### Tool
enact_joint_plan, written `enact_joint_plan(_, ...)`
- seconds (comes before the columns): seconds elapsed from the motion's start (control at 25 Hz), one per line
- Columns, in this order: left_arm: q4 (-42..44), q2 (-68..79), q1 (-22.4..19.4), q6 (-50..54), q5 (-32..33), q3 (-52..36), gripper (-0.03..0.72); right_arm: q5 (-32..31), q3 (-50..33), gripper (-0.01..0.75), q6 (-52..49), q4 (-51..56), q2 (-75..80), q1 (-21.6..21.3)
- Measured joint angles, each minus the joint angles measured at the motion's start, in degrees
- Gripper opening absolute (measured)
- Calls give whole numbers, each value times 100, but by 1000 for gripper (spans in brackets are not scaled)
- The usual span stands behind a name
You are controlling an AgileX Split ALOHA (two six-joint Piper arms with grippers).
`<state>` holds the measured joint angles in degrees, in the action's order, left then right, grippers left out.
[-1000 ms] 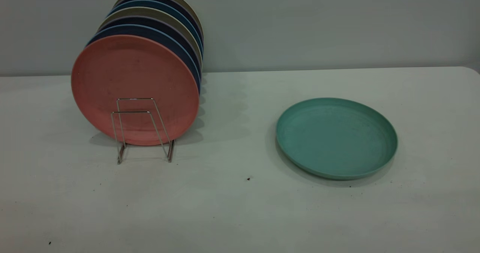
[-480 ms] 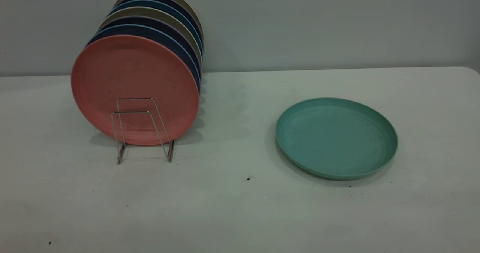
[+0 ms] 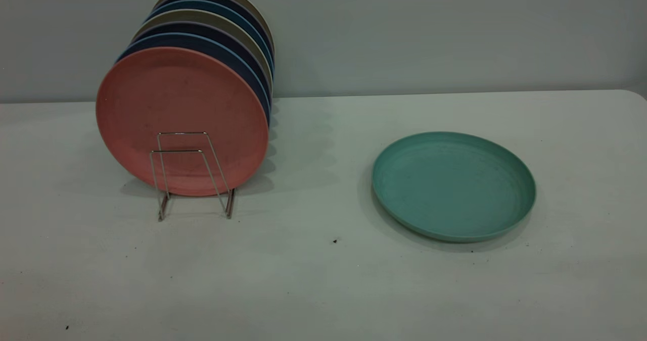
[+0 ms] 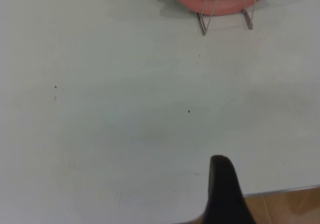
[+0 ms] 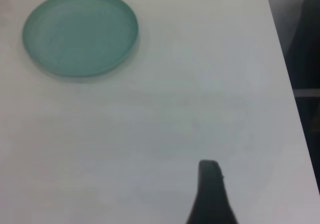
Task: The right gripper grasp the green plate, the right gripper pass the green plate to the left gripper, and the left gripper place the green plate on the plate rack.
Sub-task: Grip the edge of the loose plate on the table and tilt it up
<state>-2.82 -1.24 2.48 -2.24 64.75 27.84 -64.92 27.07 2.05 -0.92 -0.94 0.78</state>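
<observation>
While the pale matte worktop (image 3: 313, 280) lies open between them, the round teal-green plate (image 3: 453, 185) rests flat well right of the thin silver wire rack (image 3: 189, 174), unmoved since a second ago. A salmon-pink plate (image 3: 182, 103) fronts the upright row. Each wrist view shows one black wedge of the left gripper (image 4: 226, 196) and right gripper (image 5: 211, 194); fingers' spread cannot be told.
</observation>
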Motion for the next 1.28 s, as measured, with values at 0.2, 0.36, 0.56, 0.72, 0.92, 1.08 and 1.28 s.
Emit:
enact_joint_plan(0.2,0,0,0,0,0,0,501,0,0,564,0,0,0,0)
enact_joint_plan(0.36,0,0,0,0,0,0,501,0,0,564,0,0,0,0)
enact_joint_plan(0.56,-64,0,0,0,-95,35,501,0,0,564,0,0,0,0)
enact_joint_plan(0.72,-473,56,0,0,-778,82,501,314,115,560,109,92,241,16)
enact_joint_plan(0.92,-914,922,0,-189,-1338,99,501,1423,137,533,304,816,1131,96)
enact_joint_plan(1.08,-1410,1898,0,-815,-1950,99,501,2038,137,513,829,1822,2248,96)
enact_joint_plan(1.28,-2145,2785,0,-1583,-2613,99,501,2718,137,510,2173,3477,3762,96)
